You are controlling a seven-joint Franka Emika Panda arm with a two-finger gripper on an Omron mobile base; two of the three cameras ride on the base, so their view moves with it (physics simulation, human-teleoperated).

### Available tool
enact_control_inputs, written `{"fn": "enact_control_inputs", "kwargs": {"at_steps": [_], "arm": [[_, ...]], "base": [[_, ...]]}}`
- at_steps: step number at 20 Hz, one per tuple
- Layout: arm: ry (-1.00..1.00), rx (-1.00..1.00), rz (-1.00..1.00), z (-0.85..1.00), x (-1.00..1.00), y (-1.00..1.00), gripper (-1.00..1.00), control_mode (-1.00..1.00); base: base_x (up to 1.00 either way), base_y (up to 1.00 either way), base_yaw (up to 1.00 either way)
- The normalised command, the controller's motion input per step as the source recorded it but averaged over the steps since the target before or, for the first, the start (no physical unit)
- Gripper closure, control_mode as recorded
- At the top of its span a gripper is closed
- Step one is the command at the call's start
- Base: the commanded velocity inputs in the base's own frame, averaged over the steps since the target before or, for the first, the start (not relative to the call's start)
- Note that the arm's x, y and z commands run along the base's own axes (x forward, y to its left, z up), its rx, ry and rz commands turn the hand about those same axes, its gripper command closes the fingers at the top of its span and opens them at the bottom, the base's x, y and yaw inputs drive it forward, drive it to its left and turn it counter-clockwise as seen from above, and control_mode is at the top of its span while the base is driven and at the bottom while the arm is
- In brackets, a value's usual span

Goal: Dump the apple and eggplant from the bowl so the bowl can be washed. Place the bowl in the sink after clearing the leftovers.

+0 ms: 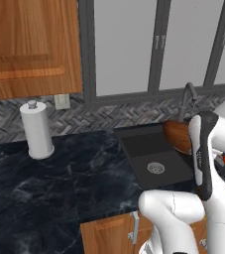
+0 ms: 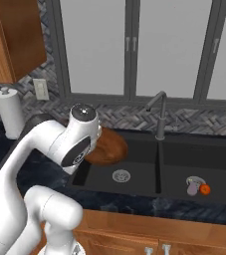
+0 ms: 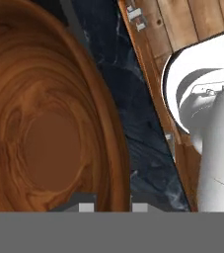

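At far left you have the paper towel roll (image 1: 36, 130) upright on the dark counter (image 1: 59, 178), well apart from the work and w/ much bare counter around it. Next comes the sink (image 2: 134, 184). The bowl (image 2: 106, 147) hangs tilted on its side over the left basin, near the basin's left wall and above the drain (image 2: 121, 175); its rim is apart from the faucet (image 2: 159, 113), w/ open room between. In the hand view the bowl's inside (image 3: 44, 123) is bare and its rim runs down between the finger tips, so the gripper (image 3: 112, 207) seems to pinch the rim, but you cannot tell for sure. In the right basin the eggplant (image 2: 192, 186) lies on the floor touching the apple (image 2: 205, 189).
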Motion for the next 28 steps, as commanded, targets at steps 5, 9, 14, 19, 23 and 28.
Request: {"fn": "enact_control_inputs", "kwargs": {"at_steps": [5,9,14,19,23,28], "arm": [[0.24,0.0,-0.09,-0.06,0.45,0.0,1.0,-1.0],[0.11,-0.01,-0.02,-0.26,0.34,0.0,1.0,-1.0],[0.07,-0.16,-0.03,-0.78,0.37,0.0,1.0,-1.0],[0.0,-0.06,-0.01,-0.46,0.41,0.0,1.0,-1.0],[0.0,-0.03,0.0,-0.42,0.45,0.0,1.0,-1.0],[0.0,0.0,0.0,-0.22,0.35,0.0,1.0,-1.0]], "base": [[0.0,0.0,0.0],[0.0,0.0,0.0],[0.0,0.0,0.0],[0.0,0.0,0.0],[0.0,0.0,0.0],[0.0,0.0,0.0]]}}
